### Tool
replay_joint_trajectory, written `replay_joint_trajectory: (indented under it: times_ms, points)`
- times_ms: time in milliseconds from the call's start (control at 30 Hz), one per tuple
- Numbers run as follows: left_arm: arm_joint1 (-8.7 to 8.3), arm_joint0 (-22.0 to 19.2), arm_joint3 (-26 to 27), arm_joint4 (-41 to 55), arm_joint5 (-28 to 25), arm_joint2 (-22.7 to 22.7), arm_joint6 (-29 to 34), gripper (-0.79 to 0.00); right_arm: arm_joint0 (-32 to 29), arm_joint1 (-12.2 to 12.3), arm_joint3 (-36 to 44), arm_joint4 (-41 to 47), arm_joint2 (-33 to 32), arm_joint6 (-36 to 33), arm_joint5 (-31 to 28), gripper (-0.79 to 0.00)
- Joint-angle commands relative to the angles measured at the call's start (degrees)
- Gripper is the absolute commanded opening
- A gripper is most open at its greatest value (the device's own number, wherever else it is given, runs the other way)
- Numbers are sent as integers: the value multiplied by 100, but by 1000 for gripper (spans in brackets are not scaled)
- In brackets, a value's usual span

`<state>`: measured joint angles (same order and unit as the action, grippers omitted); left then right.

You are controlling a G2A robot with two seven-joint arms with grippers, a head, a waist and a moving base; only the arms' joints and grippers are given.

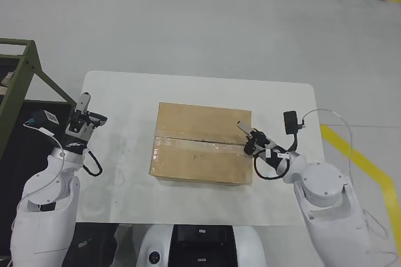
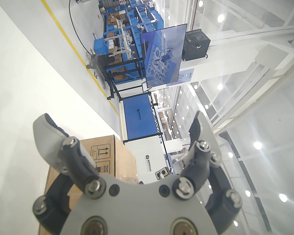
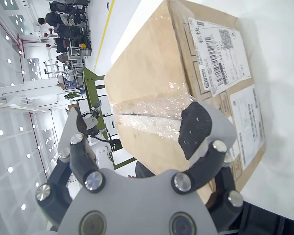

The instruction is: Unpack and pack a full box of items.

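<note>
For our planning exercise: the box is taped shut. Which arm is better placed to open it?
Likely the right: the right gripper, open, is at one end of the box beside the taped seam; the left gripper, also open, is apart from it over bare table.

A brown cardboard box [image 1: 199, 142] sits flat at the middle of the white table [image 1: 120, 193], flaps closed and taped along the centre seam, with white labels on its right end.

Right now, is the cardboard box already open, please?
No, the cardboard box has its top flaps shut, with clear tape over the seam.
</note>
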<state>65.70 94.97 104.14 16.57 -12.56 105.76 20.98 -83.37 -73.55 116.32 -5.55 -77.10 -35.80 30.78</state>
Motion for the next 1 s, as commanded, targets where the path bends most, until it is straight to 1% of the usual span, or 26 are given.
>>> replay_joint_trajectory:
  times_ms: [0,367,667,967]
  points:
    - [0,0,0,0,0,0,0,0,67,1,-63,32,52,-22,-27,0]
    - [0,0,0,0,0,0,0,0,575,-5,-267,61,548,-178,-23,0]
    - [0,0,0,0,0,0,0,0,1168,-73,-711,183,1214,-300,-51,0]
    - [0,0,0,0,0,0,0,0,1596,-150,-871,346,1739,-331,-181,0]
